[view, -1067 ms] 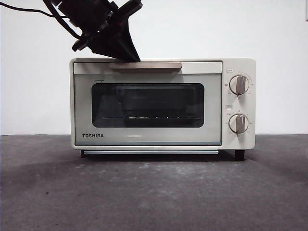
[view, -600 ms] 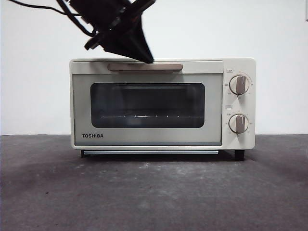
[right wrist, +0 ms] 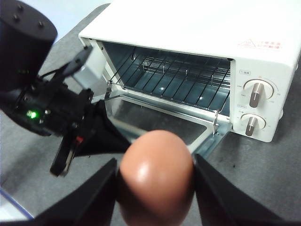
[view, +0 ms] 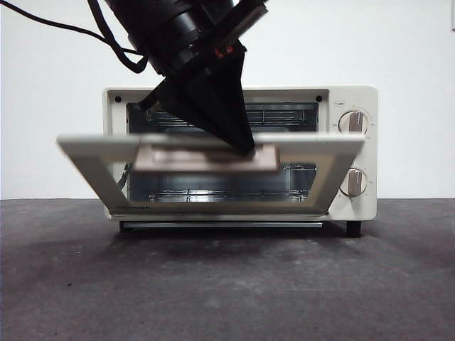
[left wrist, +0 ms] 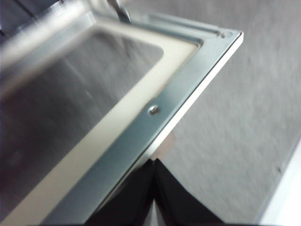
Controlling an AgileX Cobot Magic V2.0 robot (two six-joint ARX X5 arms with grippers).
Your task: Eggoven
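Here, in the front view, the toaster oven (view: 353,206) stands on the dark table (view: 227,284) with its door (view: 92,145) swung half down, and the left gripper (view: 245,149) bears on the tan handle (view: 206,160), its arm masking part of the wire rack (view: 284,117). The left wrist view shows those jaws pressed together at the door's edge. The right wrist view shows the right gripper (right wrist: 155,183) clamped on the egg (right wrist: 156,176), raised in front of the open oven, whose two knobs (right wrist: 256,94) face it.
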